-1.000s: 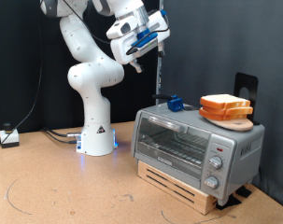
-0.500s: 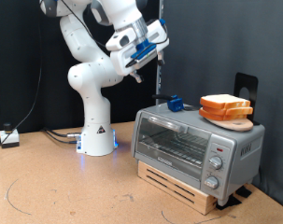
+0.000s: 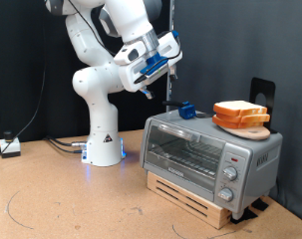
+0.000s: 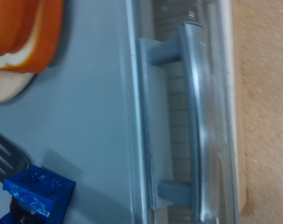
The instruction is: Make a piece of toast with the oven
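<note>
The gripper (image 3: 153,78) hangs in the air above the left end of the oven (image 3: 208,151), well clear of its top and holding nothing. From the exterior view I cannot tell how its fingers stand, and the wrist view shows only a dark fork-like edge at one corner, too little to judge by.

The oven sits on a wooden slatted base (image 3: 195,195) on the brown bench (image 3: 71,199), towards the right of the scene. Its glass door is shut, with the grey bar handle (image 4: 199,112) lying across the upper edge of the door; the knobs (image 3: 228,182) are at the oven's right end.

The piece of toast (image 3: 240,111) lies on a round wooden board (image 3: 252,129) on top of the oven, at its right end. It seems to be one of a small stack of slices, though the view is poor. A small blue block (image 3: 187,111) rests on the oven's top, left of the board and apart from it.
</note>
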Controlling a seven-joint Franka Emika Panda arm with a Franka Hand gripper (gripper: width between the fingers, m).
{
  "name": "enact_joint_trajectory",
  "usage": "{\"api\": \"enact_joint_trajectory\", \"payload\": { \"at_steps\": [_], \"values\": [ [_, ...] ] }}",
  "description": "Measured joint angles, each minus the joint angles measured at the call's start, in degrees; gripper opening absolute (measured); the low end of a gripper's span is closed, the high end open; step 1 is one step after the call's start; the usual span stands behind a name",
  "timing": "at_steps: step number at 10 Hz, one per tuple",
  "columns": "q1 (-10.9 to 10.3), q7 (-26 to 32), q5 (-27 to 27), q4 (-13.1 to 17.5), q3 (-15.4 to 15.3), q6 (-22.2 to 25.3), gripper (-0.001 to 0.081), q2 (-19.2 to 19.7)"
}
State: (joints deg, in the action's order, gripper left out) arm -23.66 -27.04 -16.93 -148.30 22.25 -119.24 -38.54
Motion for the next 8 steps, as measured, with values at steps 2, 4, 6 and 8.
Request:
{"api": "enact_joint_trajectory", "payload": {
  "at_steps": [2, 4, 6, 8],
  "values": [
    [-0.54, 3.31, -0.84, -2.75, 1.32, -4.07, 0.0809, 1.13],
    [-0.40, 3.39, -0.64, -3.97, 1.34, -7.76, 0.0809, 4.27],
    [-0.70, 4.43, -1.81, -4.03, 1.62, -7.23, 0.0809, 3.98],
    [-0.82, 6.09, -2.24, -4.87, 2.28, -5.28, 0.0809, 3.91]
  ]
}}
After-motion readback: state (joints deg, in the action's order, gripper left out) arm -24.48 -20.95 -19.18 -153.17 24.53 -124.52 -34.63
